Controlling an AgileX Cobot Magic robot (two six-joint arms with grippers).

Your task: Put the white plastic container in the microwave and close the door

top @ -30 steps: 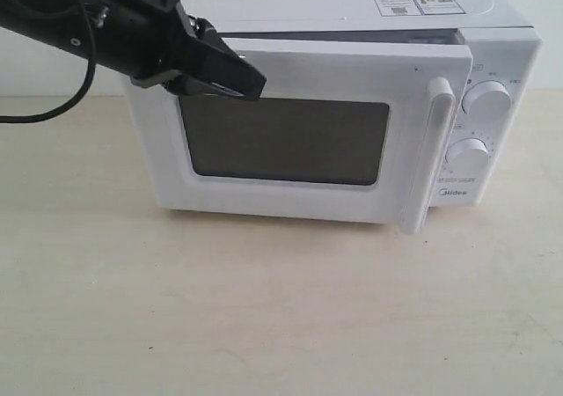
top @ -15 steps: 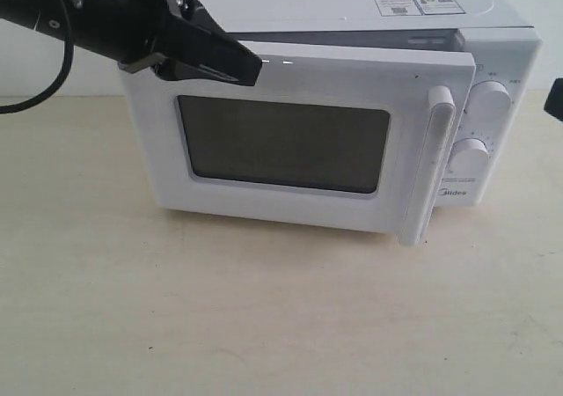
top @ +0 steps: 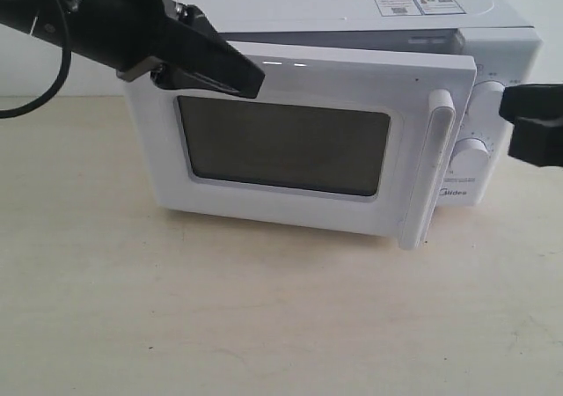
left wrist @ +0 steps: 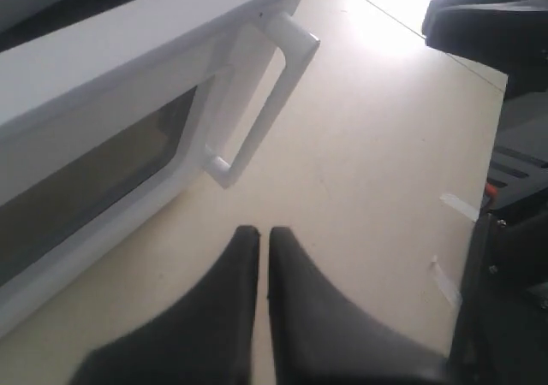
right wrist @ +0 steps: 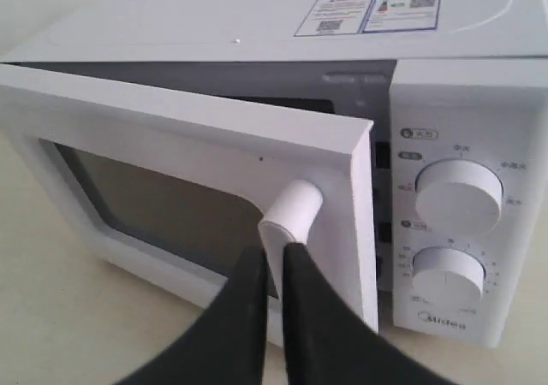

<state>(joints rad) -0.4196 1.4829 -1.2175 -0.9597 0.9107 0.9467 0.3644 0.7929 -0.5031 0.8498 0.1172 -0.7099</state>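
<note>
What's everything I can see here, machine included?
microwave: one, white, on the table
door: one, white, slightly ajar at the front of the microwave
window: one, dark, in the door; nothing visible through it
handle: one, white upright bar on the door's right edge
knobs: two, white, on the right panel, one above the other
stickers: two, white with print, on the microwave's top
table: one, pale wood
left end effector: one, black, shut, by the door's upper left corner
right end effector: one, black, shut, near the handle
</note>
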